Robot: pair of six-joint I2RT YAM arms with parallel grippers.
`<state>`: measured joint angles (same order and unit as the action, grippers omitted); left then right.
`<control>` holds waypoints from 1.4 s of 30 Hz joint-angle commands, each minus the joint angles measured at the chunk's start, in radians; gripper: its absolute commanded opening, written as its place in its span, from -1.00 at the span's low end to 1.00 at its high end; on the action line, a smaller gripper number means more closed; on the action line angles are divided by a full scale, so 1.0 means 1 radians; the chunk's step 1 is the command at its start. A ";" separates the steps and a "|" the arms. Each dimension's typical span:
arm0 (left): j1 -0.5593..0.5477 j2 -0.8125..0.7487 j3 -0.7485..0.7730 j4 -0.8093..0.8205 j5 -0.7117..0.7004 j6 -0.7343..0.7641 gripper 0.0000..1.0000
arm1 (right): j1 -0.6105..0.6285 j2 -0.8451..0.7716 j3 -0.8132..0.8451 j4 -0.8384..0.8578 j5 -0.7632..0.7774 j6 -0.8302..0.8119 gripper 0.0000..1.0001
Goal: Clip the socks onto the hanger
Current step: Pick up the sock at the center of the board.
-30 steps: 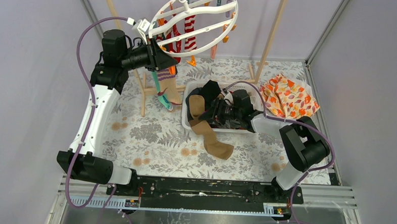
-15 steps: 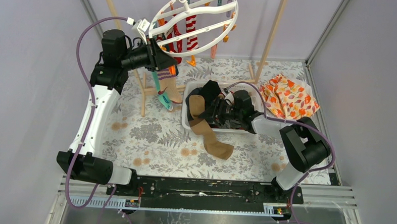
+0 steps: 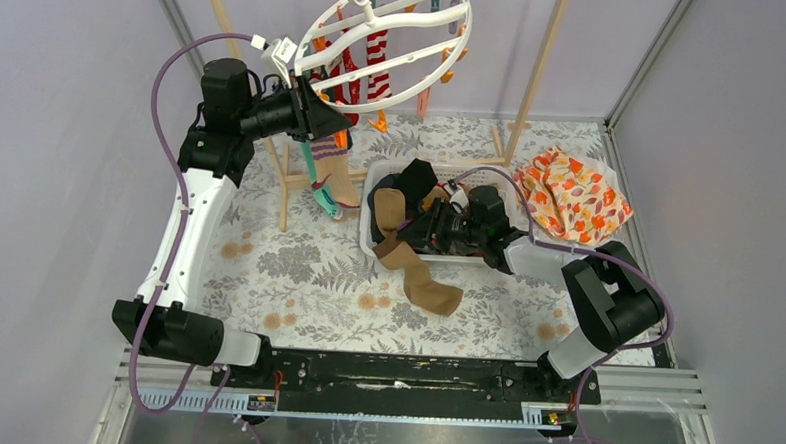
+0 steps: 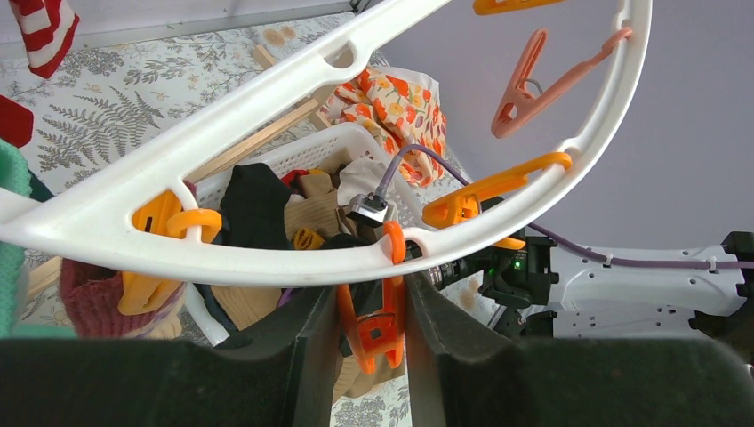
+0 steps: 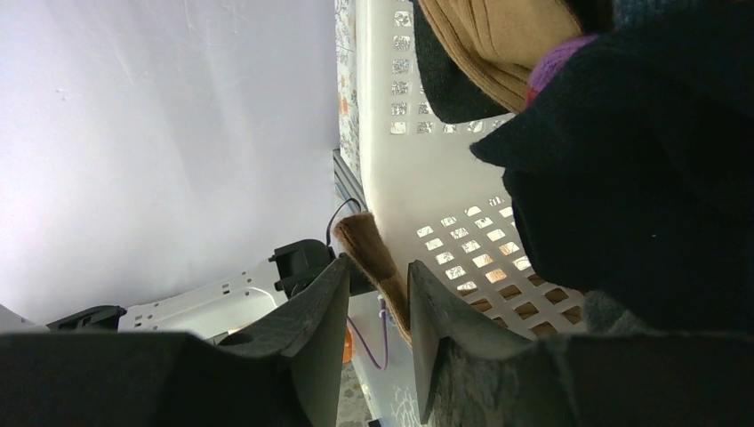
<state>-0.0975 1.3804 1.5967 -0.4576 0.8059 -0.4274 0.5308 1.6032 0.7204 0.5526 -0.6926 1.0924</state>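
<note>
- Socks (image 3: 416,178), seen from above: most are heaped in the white basket (image 3: 368,243). A tan sock (image 3: 422,278) spills over its near rim onto the table (image 3: 297,268), and a red-and-white striped sock (image 3: 376,61) hangs from the hanger (image 3: 418,19) at the back. The left gripper (image 3: 335,119) is up at the hanger's lower rim. The right gripper (image 3: 416,230) reaches into the basket beside the tan sock.
- Left wrist view: the left gripper (image 4: 369,307) is clenched on an orange clip (image 4: 372,331) that hangs under the hanger (image 4: 267,89) rim, one pad pressing each side. The basket (image 4: 293,165) lies below.
- Right wrist view: the right gripper (image 5: 378,276) has its fingers close together with a strip of the tan sock (image 5: 366,249) in the narrow gap. Whether they pinch it or only straddle it, I cannot tell. A black sock (image 5: 622,196) fills the right side.
- Handling, as a judgement: the socks are light, limp and likely to tangle. Take one by its cuff, so a free edge stands clear for the clip's mouth.
</note>
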 commanded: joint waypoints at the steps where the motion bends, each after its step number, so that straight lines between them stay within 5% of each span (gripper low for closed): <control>1: 0.001 -0.020 0.002 0.023 0.038 -0.004 -1.00 | 0.000 -0.021 0.017 0.052 0.004 -0.017 -0.26; 11: 0.001 -0.020 0.009 0.022 0.035 0.000 -1.00 | 0.045 0.026 0.067 0.037 -0.005 -0.100 -0.16; 18: 0.001 -0.019 0.007 0.014 0.031 0.006 -1.00 | 0.065 0.002 0.067 -0.009 0.041 -0.179 -0.99; 24: 0.001 -0.021 0.009 0.014 0.032 0.004 -1.00 | 0.048 -0.026 0.082 0.048 0.040 -0.127 -1.00; 31: 0.002 -0.020 0.011 0.032 0.066 -0.033 -1.00 | -0.001 0.011 0.108 0.533 -0.093 0.124 -1.00; 38: 0.002 -0.028 -0.039 0.168 0.134 -0.175 -1.00 | -0.005 0.218 0.247 1.007 -0.108 0.455 -1.00; 42: 0.001 -0.037 -0.085 0.271 0.165 -0.252 -1.00 | -0.005 0.314 0.348 1.151 -0.101 0.574 -1.00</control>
<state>-0.0971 1.3781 1.5543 -0.3466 0.8852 -0.5758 0.5289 1.8549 0.9680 1.4006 -0.7799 1.4769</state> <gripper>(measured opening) 0.348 0.018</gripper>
